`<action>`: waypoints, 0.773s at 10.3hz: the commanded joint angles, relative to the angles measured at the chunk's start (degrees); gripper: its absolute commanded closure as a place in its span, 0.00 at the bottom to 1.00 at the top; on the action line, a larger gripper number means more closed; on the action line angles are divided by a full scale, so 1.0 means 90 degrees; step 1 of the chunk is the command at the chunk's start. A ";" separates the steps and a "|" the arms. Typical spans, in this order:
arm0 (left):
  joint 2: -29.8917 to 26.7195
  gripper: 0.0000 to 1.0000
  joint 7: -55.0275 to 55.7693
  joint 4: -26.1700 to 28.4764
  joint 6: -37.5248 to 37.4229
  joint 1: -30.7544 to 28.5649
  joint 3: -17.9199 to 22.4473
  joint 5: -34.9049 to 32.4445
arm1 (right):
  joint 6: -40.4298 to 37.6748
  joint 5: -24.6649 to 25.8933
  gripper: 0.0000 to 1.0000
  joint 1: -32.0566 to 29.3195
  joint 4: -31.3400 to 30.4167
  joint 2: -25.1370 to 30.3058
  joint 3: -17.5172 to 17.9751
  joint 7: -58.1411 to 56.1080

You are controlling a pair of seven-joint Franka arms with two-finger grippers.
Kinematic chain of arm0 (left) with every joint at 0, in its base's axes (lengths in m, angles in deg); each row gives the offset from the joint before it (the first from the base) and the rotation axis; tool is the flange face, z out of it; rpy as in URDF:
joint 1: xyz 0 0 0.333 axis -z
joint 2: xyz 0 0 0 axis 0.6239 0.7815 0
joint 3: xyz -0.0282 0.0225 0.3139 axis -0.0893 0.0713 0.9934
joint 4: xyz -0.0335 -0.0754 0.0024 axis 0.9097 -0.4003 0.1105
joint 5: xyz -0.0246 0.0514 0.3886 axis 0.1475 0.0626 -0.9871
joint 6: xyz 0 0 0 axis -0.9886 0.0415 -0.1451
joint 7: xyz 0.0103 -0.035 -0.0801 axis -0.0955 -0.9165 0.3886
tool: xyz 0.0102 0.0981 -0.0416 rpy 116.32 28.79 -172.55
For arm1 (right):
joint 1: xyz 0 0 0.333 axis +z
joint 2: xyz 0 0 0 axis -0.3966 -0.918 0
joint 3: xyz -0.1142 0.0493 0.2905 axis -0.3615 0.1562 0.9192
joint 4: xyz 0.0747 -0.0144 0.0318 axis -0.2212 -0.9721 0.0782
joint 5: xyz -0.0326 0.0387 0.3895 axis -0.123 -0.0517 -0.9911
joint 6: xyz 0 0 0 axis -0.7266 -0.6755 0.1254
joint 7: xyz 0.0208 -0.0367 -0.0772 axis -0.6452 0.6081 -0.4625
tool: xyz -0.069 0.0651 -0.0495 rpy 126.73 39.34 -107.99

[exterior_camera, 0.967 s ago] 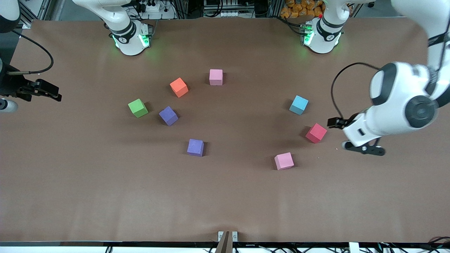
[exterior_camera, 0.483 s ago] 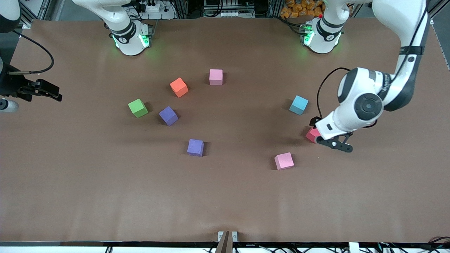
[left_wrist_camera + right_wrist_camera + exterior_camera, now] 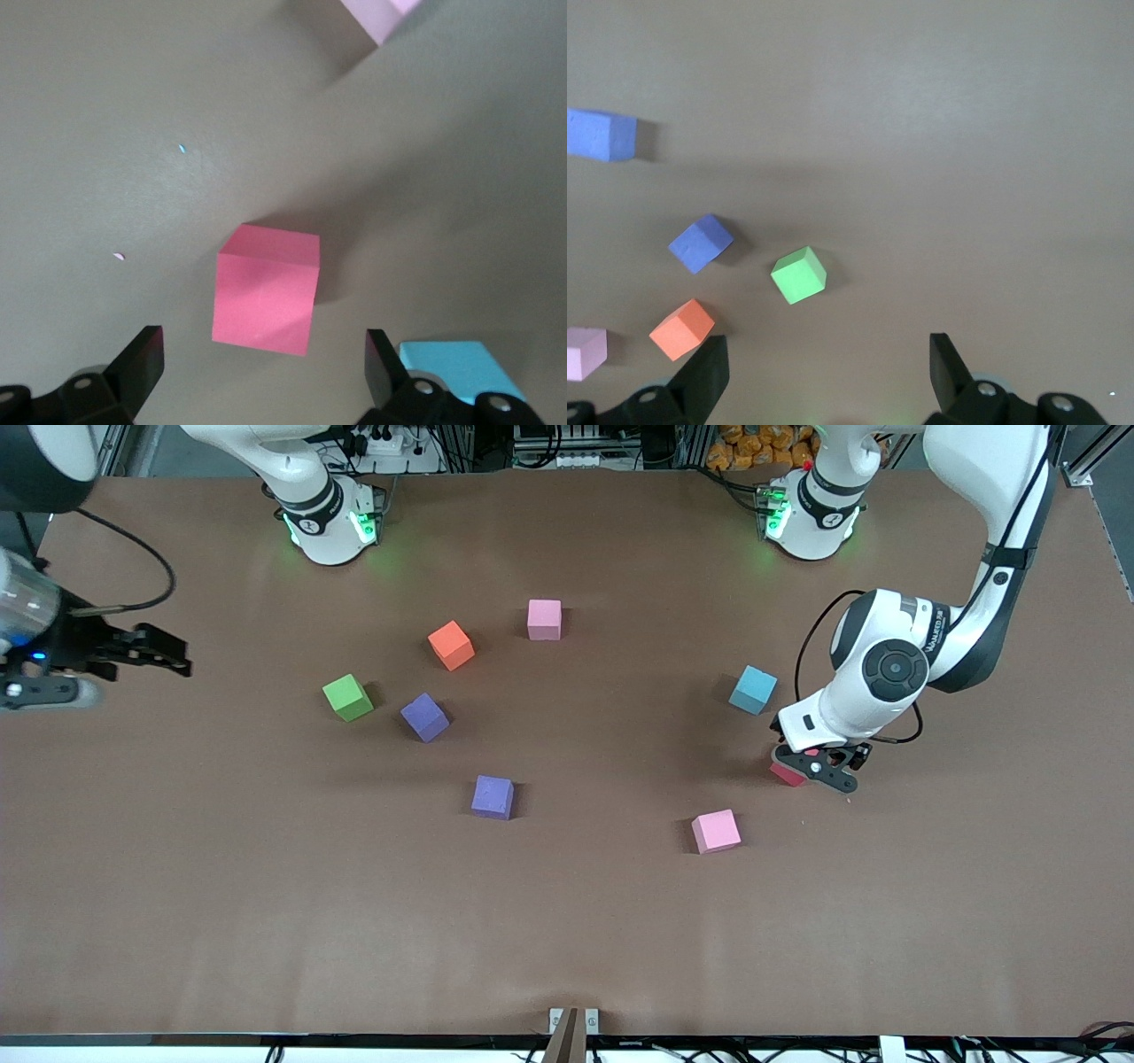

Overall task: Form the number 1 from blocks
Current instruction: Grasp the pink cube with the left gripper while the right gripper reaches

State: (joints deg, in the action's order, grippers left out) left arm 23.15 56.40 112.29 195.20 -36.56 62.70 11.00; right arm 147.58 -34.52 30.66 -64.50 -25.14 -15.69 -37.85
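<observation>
My left gripper (image 3: 819, 766) hangs open just above the red block (image 3: 785, 773), hiding part of it. In the left wrist view the red block (image 3: 266, 288) lies on the table slightly ahead of the gap of the left gripper (image 3: 264, 363). One light pink block (image 3: 716, 831) sits nearer the front camera, the other (image 3: 544, 619) near the bases. Two purple blocks (image 3: 424, 716) (image 3: 493, 796) lie mid-table. My right gripper (image 3: 164, 657) waits open over the table's edge at the right arm's end, holding nothing; in the right wrist view the right gripper (image 3: 828, 372) has bare table between its fingers.
A light blue cube (image 3: 753, 689) sits close beside the left gripper, toward the bases. An orange cube (image 3: 451, 645) and a green cube (image 3: 347, 697) lie near the purple block that is farther from the front camera. Bare brown table fills the front third.
The left arm swung in from the table's end and lowered over the red block. The right gripper shifted a little toward the table's middle.
</observation>
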 commanded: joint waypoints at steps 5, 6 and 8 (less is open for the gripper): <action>0.0442 0.00 -0.0676 0.0078 0.0411 -0.0364 -0.0072 -0.0168 | 0.1147 -0.0402 0.00 0.1238 -0.1658 0.0295 0.0011 0.0462; 0.0491 0.00 -0.0676 0.0068 0.0469 -0.0354 -0.0072 -0.0168 | 0.1421 -0.0402 0.00 0.1569 -0.1922 0.0285 0.0011 0.0792; 0.0579 0.00 -0.0676 0.0039 0.0509 -0.0335 -0.0063 -0.0168 | 0.2249 -0.0402 0.00 0.1980 -0.2547 0.0247 0.0021 0.1040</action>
State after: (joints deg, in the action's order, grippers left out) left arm 27.77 50.79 112.91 198.93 -39.34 62.46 10.99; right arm 163.10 -37.50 46.28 -81.78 -24.96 -15.33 -30.25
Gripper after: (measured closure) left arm 0.000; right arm 0.000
